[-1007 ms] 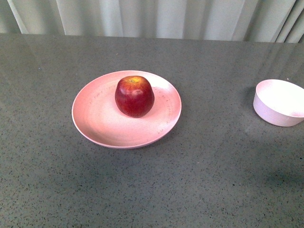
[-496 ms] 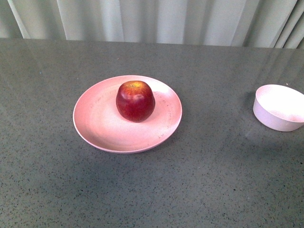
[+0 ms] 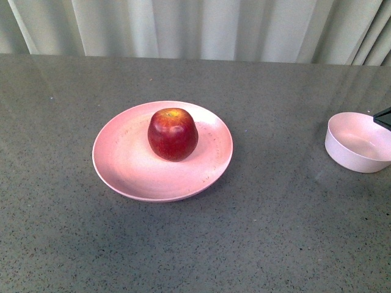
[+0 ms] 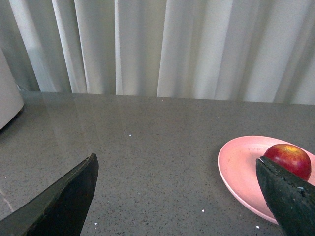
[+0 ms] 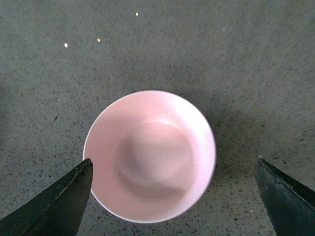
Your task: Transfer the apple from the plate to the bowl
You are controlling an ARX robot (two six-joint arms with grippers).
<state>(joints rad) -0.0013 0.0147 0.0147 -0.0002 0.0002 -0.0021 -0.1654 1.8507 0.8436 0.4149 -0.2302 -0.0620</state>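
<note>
The whole scene is sliding lower in the front view: the bench (image 3: 275, 232), the plate (image 3: 122, 177), the apple (image 3: 173, 134) and the bowl (image 3: 357, 141) are all sitting further down than a second ago (more curtain (image 3: 183, 27) is showing above). A black tip of the right arm (image 3: 384, 118) is now poking in at the right edge, beside the bowl's rim.

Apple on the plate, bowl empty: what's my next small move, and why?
Probably bring the right gripper down to the bowl until its open jaws straddle the rim. The apple sits on the plate, off to one side of the left jaws in the left wrist view, and the right gripper hangs open over the bowl.
</note>
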